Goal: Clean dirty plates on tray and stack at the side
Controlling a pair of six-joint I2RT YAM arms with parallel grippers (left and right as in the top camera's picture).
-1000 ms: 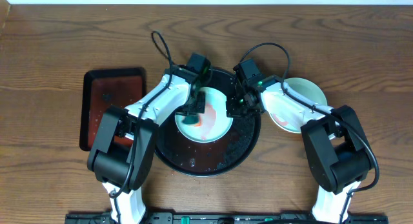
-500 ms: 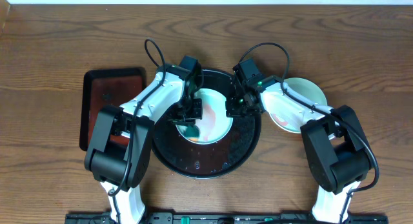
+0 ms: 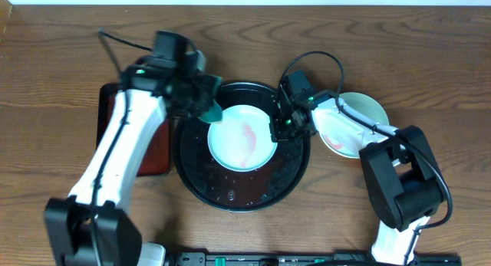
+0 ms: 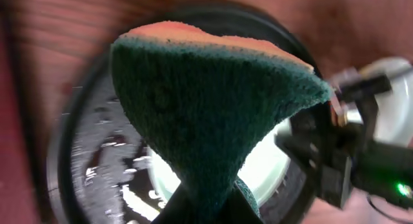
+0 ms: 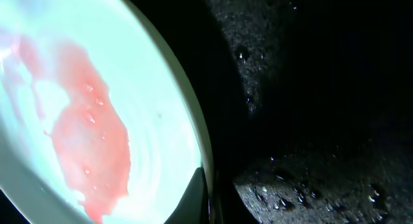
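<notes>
Left gripper point(image 3: 203, 103) is clamped on a dark green scouring sponge with an orange back point(image 4: 213, 101), sitting at 10 o'clock of the pale blue-green round plate with a red sauce smear point(image 3: 242, 137). The sponge is lifted clear of it.

The plate lies inside the large round black tray with a raised rim point(image 3: 230, 193), nearer 12 o'clock. Widest bare tray floor is at 6 o'clock, wet with droplets.

Right gripper point(image 3: 278, 128) is at the plate's 3 o'clock rim, jaws pinched on the edge. Both fingers show, one on each side of the rim.

Pale plate or plates off the tray point(image 3: 367, 106) at 3 o'clock, crossed by the right arm, so the count is unclear.

The rectangular black tray with a reddish inside point(image 3: 126, 113) is at 9 o'clock, partly under the left arm.

Left wrist view is blurred.
</notes>
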